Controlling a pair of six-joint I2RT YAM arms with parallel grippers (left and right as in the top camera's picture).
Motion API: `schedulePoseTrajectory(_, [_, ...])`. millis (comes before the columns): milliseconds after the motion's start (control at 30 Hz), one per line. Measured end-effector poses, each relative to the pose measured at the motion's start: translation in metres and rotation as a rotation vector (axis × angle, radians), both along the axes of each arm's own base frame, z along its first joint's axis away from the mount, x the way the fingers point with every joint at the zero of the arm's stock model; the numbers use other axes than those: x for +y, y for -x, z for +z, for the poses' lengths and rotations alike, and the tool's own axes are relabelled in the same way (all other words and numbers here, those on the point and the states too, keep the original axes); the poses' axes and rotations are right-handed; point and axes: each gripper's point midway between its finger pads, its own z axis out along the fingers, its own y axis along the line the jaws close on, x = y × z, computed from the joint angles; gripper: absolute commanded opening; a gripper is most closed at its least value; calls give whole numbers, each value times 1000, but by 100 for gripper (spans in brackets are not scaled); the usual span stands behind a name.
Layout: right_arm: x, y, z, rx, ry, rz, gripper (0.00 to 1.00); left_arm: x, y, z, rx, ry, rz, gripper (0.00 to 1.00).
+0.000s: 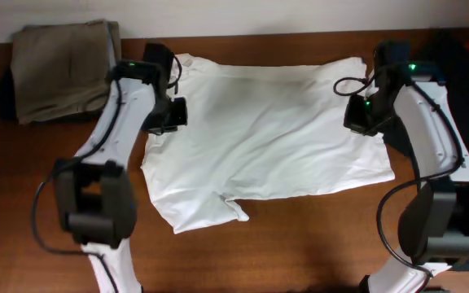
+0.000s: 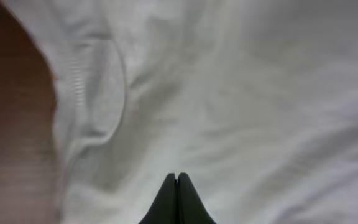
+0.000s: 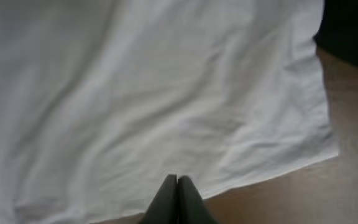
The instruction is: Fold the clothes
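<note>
Reading the overhead view first, we find the T-shirt [image 1: 275, 138] spread flat on the table [image 1: 300, 252], its long axis running from arm to arm. The sleeved end lies toward the left gripper [image 1: 168, 115] and the straight hem toward the right gripper [image 1: 363, 114]. Each gripper sits over its own end of the T-shirt, so neither is clearly nearer. Folded khaki trousers [image 1: 59, 69] lie beyond the sleeved end and a dark garment [image 1: 462, 57] beyond the hem; both arms cover part of the T-shirt's outline. In the left wrist view, the left gripper [image 2: 177, 186] has its fingers pressed together over white T-shirt [image 2: 241, 93] cloth. A sleeve fold [image 2: 95, 93] lies ahead toward the bare table [image 2: 11, 124], and the tips are held clear of the cloth. In the right wrist view, the right gripper [image 3: 177, 186] is likewise pressed together just inside the T-shirt [image 3: 166, 87] hem, with table [image 3: 328, 186] beyond the hem corner; here too the tips are clear of the cloth.
</note>
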Motion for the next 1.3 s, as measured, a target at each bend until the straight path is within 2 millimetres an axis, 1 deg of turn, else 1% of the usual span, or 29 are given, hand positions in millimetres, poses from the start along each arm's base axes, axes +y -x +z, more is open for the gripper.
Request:
schedulePoseTrajectory(33, [0,0,-5,-2,0,0,4,0,-1,-17,26,-4,0,1])
schedulePoseTrajectory(67, [0,1,-15,-2,1,1,4,1,-4,-34,48,-8,3,1])
schedulePoseTrajectory(100, [0,6,-25,16,-1,2,4,4,-5,-51,71,-13,11,1])
schedulePoseTrajectory(133, [0,3,-34,-1,1,2,4,8,-5,-58,84,-14,20,1])
schedulePoseTrajectory(233, [0,6,-66,19,-2,-8,4,29,-7,-78,120,-10,70,1])
schedulePoseTrajectory(300, [0,7,-82,53,-6,-20,4,36,-9,-79,119,3,91,1])
schedulePoseTrajectory(333, [0,8,-90,72,-7,-29,4,43,-11,-80,118,16,110,1])
schedulePoseTrajectory(467, [-5,15,-107,126,21,-75,4,55,-17,-81,108,54,150,1])
schedulePoseTrajectory(567, [-10,13,-113,122,46,-92,4,78,-24,-82,87,64,202,1])
schedulePoseTrajectory(633, [-12,15,-120,115,62,-101,4,100,-25,-82,79,68,252,1])
schedulePoseTrajectory(767, [-14,16,-120,114,59,-135,4,134,-24,-83,75,72,328,1])
schedulePoseTrajectory(833, [-16,18,-120,123,54,-187,4,139,-24,-83,72,72,339,1])
schedulePoseTrajectory(900, [-23,21,-119,134,54,-224,4,144,-24,-81,76,72,353,0])
schedulePoseTrajectory(967, [-34,30,-115,172,78,-251,4,156,-27,-76,76,40,369,1])
schedulePoseTrajectory(1000, [-38,28,-109,178,87,-259,4,162,-27,-72,76,28,381,6])
schedulePoseTrajectory(1033, [-43,17,-91,154,97,-266,4,169,-30,-60,66,20,392,57])
schedulePoseTrajectory(1067, [-44,8,-76,132,98,-267,4,172,-36,-44,32,14,397,87])
schedulePoseTrajectory(1100, [-45,1,-58,113,98,-268,4,168,-43,-18,-27,13,385,99])
schedulePoseTrajectory(1133, [-46,-7,-43,90,98,-271,4,162,-45,4,-70,14,372,99])
schedulePoseTrajectory(1167, [-46,-8,-30,86,97,-272,4,155,-47,26,-116,15,358,99])
schedulePoseTrajectory(1200, [-43,-8,-17,89,78,-258,4,147,-44,51,-153,17,344,99])
schedulePoseTrajectory(1233, [-38,-12,-9,72,50,-231,4,135,-35,85,-197,21,320,99])
schedulePoseTrajectory(1267, [-32,-13,-5,61,18,-206,4,132,-25,95,-190,15,319,99])
schedulePoseTrajectory(1300, [-27,-12,1,49,-10,-186,4,133,-8,111,-180,-9,345,99])
